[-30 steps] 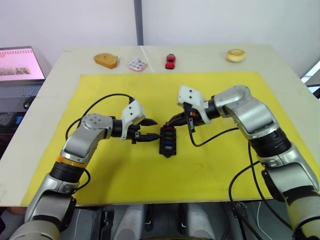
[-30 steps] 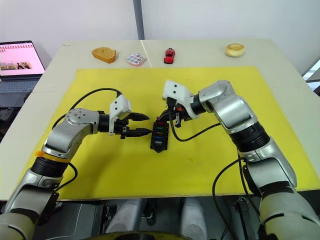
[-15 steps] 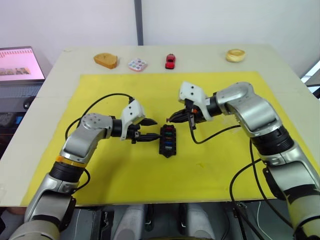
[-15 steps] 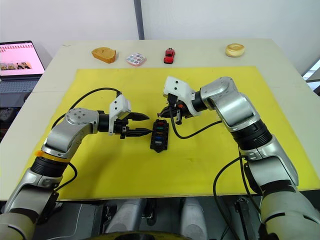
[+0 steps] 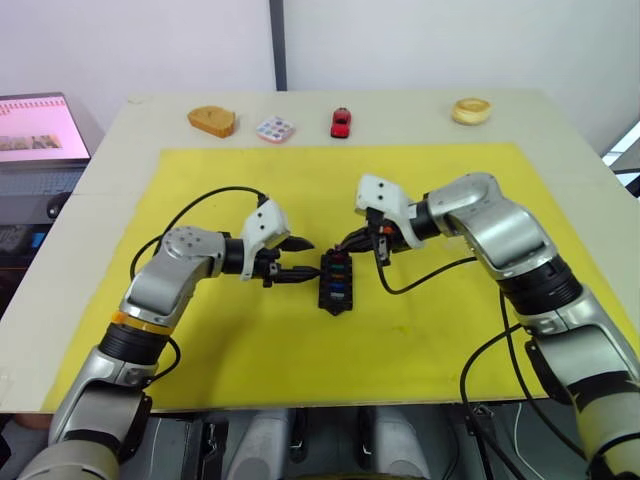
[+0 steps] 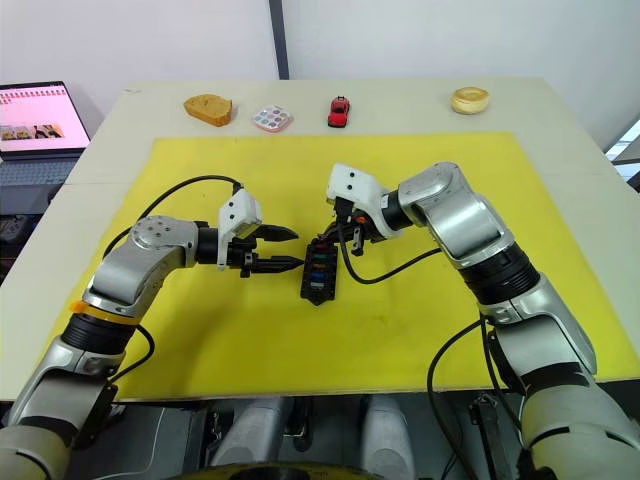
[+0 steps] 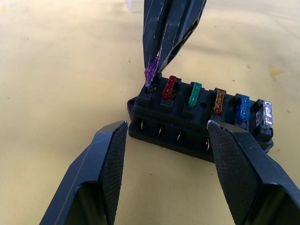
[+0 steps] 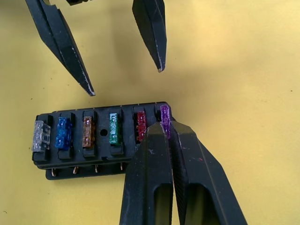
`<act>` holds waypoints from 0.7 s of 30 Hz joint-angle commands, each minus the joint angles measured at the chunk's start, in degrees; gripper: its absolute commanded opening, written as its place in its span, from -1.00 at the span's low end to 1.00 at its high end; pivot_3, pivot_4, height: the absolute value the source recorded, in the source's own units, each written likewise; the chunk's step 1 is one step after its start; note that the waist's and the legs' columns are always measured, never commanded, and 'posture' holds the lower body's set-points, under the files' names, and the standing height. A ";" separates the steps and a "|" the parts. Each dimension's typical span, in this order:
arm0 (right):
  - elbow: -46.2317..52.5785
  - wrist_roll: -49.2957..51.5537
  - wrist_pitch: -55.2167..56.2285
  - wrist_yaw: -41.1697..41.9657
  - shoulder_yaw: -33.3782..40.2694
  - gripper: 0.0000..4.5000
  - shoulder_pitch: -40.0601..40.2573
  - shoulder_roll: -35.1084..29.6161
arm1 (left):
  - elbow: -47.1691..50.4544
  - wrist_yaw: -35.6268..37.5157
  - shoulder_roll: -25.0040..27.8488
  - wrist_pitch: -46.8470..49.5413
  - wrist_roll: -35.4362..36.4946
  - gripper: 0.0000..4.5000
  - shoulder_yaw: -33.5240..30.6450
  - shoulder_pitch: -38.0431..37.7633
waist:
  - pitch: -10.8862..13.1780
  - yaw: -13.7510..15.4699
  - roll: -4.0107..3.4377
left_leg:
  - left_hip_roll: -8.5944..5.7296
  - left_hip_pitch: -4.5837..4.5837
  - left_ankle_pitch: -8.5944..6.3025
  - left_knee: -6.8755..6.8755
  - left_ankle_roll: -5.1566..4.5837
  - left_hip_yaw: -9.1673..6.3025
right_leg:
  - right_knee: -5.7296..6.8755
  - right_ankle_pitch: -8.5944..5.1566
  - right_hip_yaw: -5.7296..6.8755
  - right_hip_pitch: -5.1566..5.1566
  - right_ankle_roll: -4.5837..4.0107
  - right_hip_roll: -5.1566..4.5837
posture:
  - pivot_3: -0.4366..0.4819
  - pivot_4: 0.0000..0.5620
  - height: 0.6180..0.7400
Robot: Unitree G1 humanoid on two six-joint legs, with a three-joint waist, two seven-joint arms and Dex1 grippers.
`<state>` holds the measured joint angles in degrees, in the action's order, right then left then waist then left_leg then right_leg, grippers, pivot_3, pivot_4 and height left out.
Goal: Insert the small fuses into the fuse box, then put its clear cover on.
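Left wrist view shows the right gripper (image 7: 154, 70) pinching the purple fuse (image 7: 150, 75) over the fuse box's (image 7: 197, 126) end slot. Press straight down, untilted, until level with the five seated fuses beside it. The left gripper (image 7: 164, 159) hangs part open and empty just beside the box, free to brace it.

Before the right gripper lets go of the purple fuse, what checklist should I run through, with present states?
1. Right gripper shut on purple fuse: ok.
2. Purple fuse over the end slot of the fuse box: ok.
3. Purple fuse fully seated: not ok, it stands tilted and higher than the red fuse.
4. Other five slots filled: ok.
5. Left gripper open, off the box: ok.
6. Clear cover located: cannot tell.
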<state>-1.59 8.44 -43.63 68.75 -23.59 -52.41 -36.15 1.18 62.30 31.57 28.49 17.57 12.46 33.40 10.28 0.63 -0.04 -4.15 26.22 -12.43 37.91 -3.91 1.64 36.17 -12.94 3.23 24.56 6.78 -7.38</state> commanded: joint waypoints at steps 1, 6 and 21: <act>-0.12 -0.29 0.99 -0.24 0.56 -1.00 -0.61 0.19 | 2.21 -0.12 0.40 0.16 0.91 0.26 -1.44 0.18 | 0.00 0.00 0.00 | 0.00 0.00 0.00 0.00 0.00 0.00 | 0.00 0.00 0.00 0.00 0.00 0.00 | -0.05 -0.47 1.00; 0.03 -0.18 0.86 -0.23 0.45 -1.00 -0.79 0.50 | 2.35 -0.23 0.49 0.21 0.96 0.26 -1.51 -0.16 | 0.00 0.00 0.00 | 0.00 0.00 0.00 0.00 0.00 0.00 | 0.00 0.00 0.00 0.00 0.00 0.00 | -0.05 -0.47 1.00; 0.88 -2.88 2.17 0.47 -2.88 -1.00 -0.15 0.11 | 2.15 -0.95 0.25 0.12 0.92 0.26 -1.58 -0.22 | 0.00 0.00 0.00 | 0.00 0.00 0.00 0.00 0.00 0.00 | 0.00 0.00 0.00 0.00 0.00 0.01 | -0.05 -0.47 1.00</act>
<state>-2.28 6.26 -41.71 69.05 -25.72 -52.41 -36.00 1.21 61.50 31.56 28.68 17.66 12.43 33.29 10.28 0.64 -0.04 -4.15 26.22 -12.43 37.91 -3.91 1.64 36.17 -12.94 3.23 24.55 6.78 -7.37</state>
